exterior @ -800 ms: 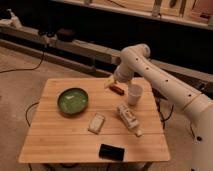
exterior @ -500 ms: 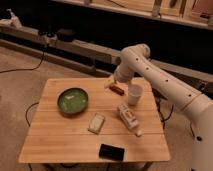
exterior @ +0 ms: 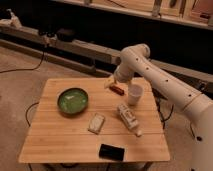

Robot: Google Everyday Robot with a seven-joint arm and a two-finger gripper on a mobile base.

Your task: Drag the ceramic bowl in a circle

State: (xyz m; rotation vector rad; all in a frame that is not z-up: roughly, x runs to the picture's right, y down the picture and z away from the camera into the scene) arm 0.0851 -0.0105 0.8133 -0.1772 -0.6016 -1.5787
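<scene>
Jaws are spread wide, nothing held. Gripper (exterior: 109, 82) is hung over the far edge of the table (exterior: 60, 145), well apart from the ceramic bowl (exterior: 73, 101). Bowl is judged stiff, weighty, glossy-slick and chippable; the rim is best pinched or hooked from inside.

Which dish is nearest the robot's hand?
The small white cup: the gripper hovers beside it, while the round green ceramic bowl sits farther away.
</scene>
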